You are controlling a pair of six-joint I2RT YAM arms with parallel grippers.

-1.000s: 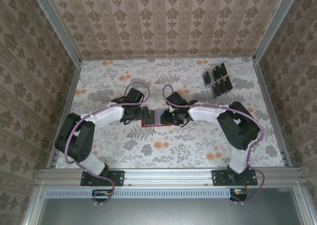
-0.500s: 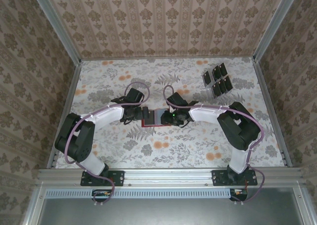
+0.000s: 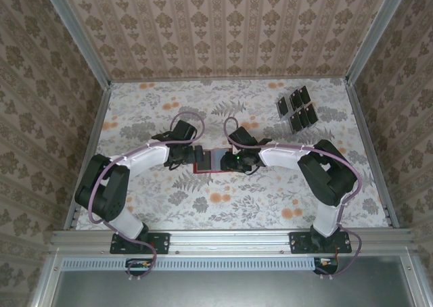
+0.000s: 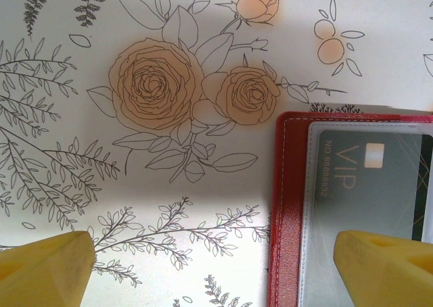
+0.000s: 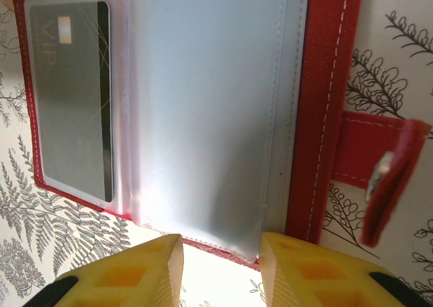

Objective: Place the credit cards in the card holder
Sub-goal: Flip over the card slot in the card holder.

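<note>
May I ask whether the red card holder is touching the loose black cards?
Apart. The top view shows bare table between the card holder and the black cards.

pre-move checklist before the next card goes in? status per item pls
1. Card holder lies open and flat on the table: ok.
2. Free pocket: the clear sleeve beside the loaded VIP card looks empty: ok.
3. Left gripper is wide open with one finger over the holder's edge; whether it pins the holder: cannot tell.
4. Card in hand: the right gripper has its jaws apart at the sleeve's near edge and holds no card: not ok.
5. Credit cards to fetch are grouped at the far right, apart from both grippers: ok.
</note>
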